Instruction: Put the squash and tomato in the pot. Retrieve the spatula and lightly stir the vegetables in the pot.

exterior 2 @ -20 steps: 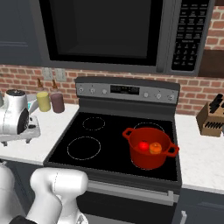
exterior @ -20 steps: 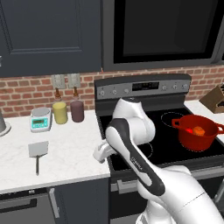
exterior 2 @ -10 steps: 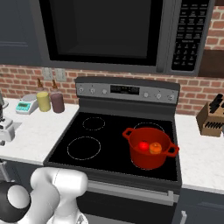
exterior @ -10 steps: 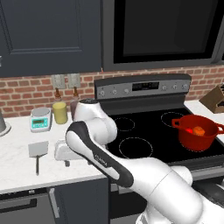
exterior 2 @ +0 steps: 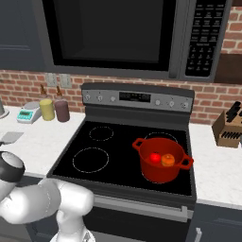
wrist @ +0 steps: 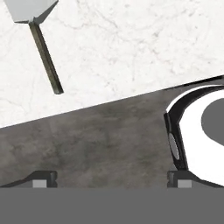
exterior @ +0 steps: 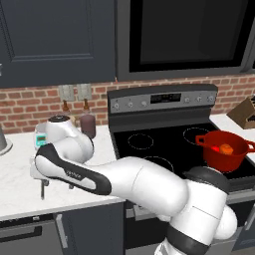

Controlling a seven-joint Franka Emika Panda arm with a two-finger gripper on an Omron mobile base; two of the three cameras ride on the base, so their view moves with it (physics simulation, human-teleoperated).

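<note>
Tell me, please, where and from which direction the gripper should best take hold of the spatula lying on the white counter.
Probably the handle. The spatula lies flat on the marble counter, its thin straight handle bare with nothing beside it, while the grey blade is broad and flat against the surface. Come straight down from above with the open gripper, one finger on either side of the handle, about midway along it.

Black glass stovetop (exterior 2: 118,151) with four ring burners; control panel (exterior 2: 137,97) along its back. Microwave (exterior 2: 127,35) mounted above, keypad on its right side. Red brick backsplash (exterior 2: 21,87). White marble counter (exterior 2: 35,137) left of stove: yellow jar (exterior 2: 47,109) just beside dark maroon jar (exterior 2: 62,110), small scale (exterior 2: 29,112) to their left. Knife block (exterior 2: 228,127) on right counter. Dark cabinets (exterior: 55,40) above.
</note>
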